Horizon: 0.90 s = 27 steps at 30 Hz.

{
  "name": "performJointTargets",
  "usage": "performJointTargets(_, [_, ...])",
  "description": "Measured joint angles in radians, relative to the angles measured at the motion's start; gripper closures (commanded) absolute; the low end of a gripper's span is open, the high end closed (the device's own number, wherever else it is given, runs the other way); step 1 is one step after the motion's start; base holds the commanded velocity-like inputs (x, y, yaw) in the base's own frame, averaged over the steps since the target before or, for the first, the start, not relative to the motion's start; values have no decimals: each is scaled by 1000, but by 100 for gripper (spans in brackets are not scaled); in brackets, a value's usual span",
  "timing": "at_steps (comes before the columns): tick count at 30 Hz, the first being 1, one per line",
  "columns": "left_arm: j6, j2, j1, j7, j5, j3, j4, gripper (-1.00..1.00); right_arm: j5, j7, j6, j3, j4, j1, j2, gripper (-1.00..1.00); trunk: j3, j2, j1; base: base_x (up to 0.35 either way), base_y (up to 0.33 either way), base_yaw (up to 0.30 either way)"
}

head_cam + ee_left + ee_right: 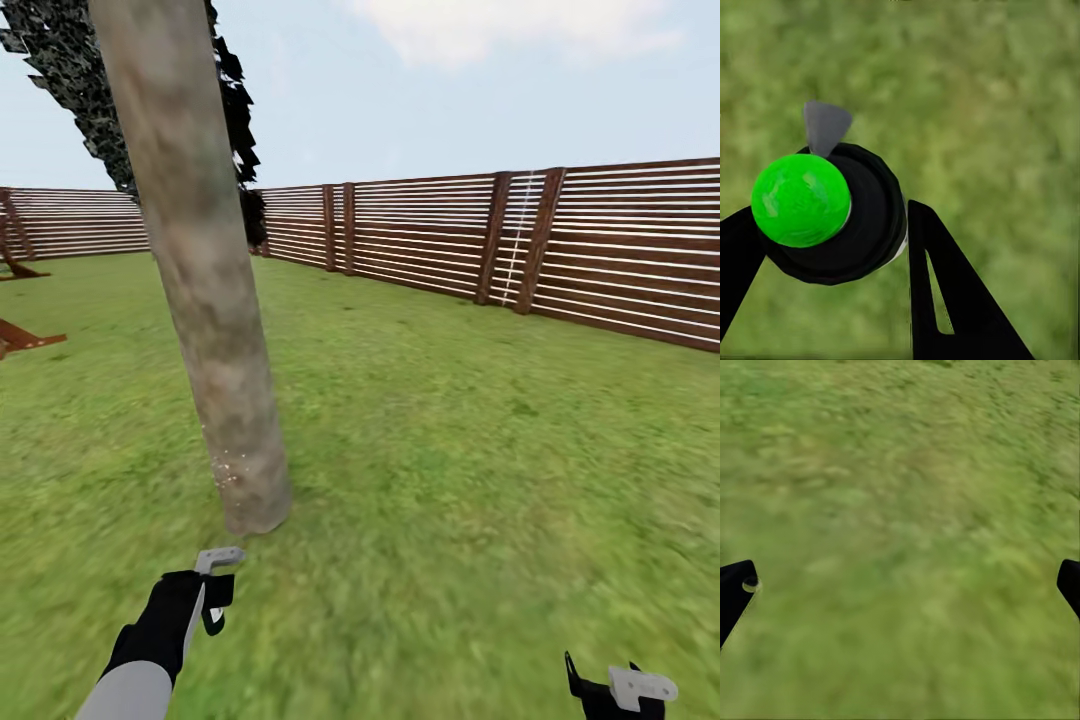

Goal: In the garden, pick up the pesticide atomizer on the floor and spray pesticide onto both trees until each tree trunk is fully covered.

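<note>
One tree trunk (200,270), thick and mottled grey-beige, rises from the grass just ahead of my left arm, and a few pale specks dot the bark near its base. My left gripper (213,598) is shut on the pesticide atomizer (218,558), whose grey nozzle points toward the trunk's foot. In the left wrist view the atomizer (799,199) shows a bright green cap on a black body, with the left gripper (832,247) pinching it between black fingers (937,292). My right gripper (622,690) hangs open low at the right; the right gripper (900,585) has grass between its fingers.
A brown slatted fence (450,240) runs along the back and right of the lawn (480,450). A dark-leaved tree (60,70) stands behind the trunk. Brown wooden pieces (25,338) lie at the far left edge.
</note>
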Motion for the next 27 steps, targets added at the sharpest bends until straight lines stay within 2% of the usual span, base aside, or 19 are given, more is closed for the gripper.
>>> performJointTargets(5, [0,0,0,0,0,1,0,100,0,0,0,0,0,0,-1,-100,0,0,0,149,-254,47])
performJointTargets(10, [0,0,0,-1,0,0,1,100,-1,0,0,0,0,0,-1,-100,0,0,0,19,-271,266])
performJointTargets(16, [-1,-3,0,1,0,0,2,100,-1,0,0,0,0,0,-1,-100,0,0,0,170,-244,262])
performJointTargets(20, [-2,-13,-22,-9,40,-10,-2,100,-2,-1,0,0,-1,0,-1,-100,0,0,0,77,-55,33])
performJointTargets(22, [1,1,-68,-24,42,-8,-5,100,-2,-1,0,0,-1,0,-1,-100,0,0,0,6,-4,3])
performJointTargets(23, [2,30,-80,-40,37,-6,-12,100,-2,-1,1,0,-1,0,-1,-100,0,0,0,2,-1,1])
performJointTargets(24, [6,69,-90,-79,36,-9,-33,100,-2,-2,1,0,0,0,-1,-100,0,0,0,0,0,0])
performJointTargets(25, [12,83,-93,-123,43,-13,-61,100,-2,-2,1,0,0,0,-2,-100,0,0,0,0,0,0])
performJointTargets(26, [18,85,-95,-159,46,-21,-89,100,-1,-2,1,0,0,0,-2,-100,0,0,0,0,0,0])
performJointTargets(27, [58,71,-96,-187,55,-65,-120,100,-1,-2,1,0,0,0,-1,-100,0,0,0,0,0,0])
